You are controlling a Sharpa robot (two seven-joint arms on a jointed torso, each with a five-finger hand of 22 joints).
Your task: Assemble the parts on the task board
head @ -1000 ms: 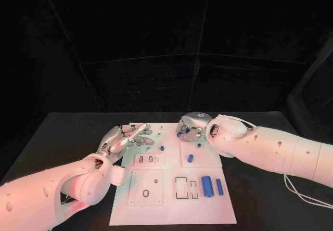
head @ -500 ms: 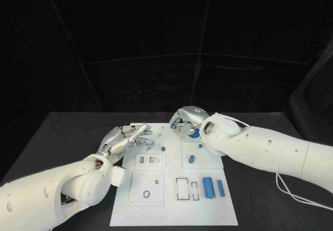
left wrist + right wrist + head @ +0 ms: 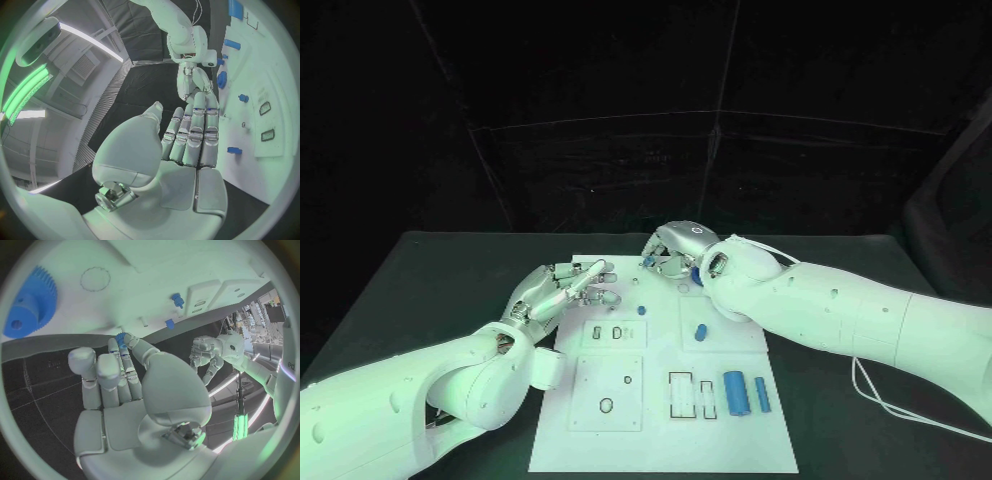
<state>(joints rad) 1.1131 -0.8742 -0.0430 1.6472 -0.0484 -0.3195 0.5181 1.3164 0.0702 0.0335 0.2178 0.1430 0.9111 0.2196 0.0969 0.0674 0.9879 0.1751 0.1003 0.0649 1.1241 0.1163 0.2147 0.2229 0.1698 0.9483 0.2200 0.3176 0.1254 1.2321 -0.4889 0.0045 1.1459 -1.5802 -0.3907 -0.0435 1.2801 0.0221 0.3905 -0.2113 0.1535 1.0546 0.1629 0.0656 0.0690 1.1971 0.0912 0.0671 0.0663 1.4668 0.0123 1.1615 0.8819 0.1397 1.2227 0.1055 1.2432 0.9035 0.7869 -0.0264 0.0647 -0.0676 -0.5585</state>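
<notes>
The white task board (image 3: 625,440) lies in the middle of the black table. My right hand (image 3: 678,252) hovers over its far edge, and its fingertips (image 3: 128,340) pinch a small blue toothed part (image 3: 120,337). A large blue gear (image 3: 28,302) lies on the board just beside that hand, also seen in the head view (image 3: 692,276). My left hand (image 3: 567,285) is at the board's far left corner, fingers (image 3: 195,135) stretched out side by side and holding nothing. A small blue part (image 3: 642,310) and a blue peg (image 3: 702,330) lie mid-board.
A thick blue cylinder (image 3: 734,392) and a thin blue one (image 3: 762,390) lie at the board's near right. Beside them are rectangular slots (image 3: 689,393), with an oval hole (image 3: 606,405) at the near left. Black table surrounds the board.
My right hand has moved left and toward the board's far edge, leaving the large blue gear showing beside it. The left hand has barely shifted.
</notes>
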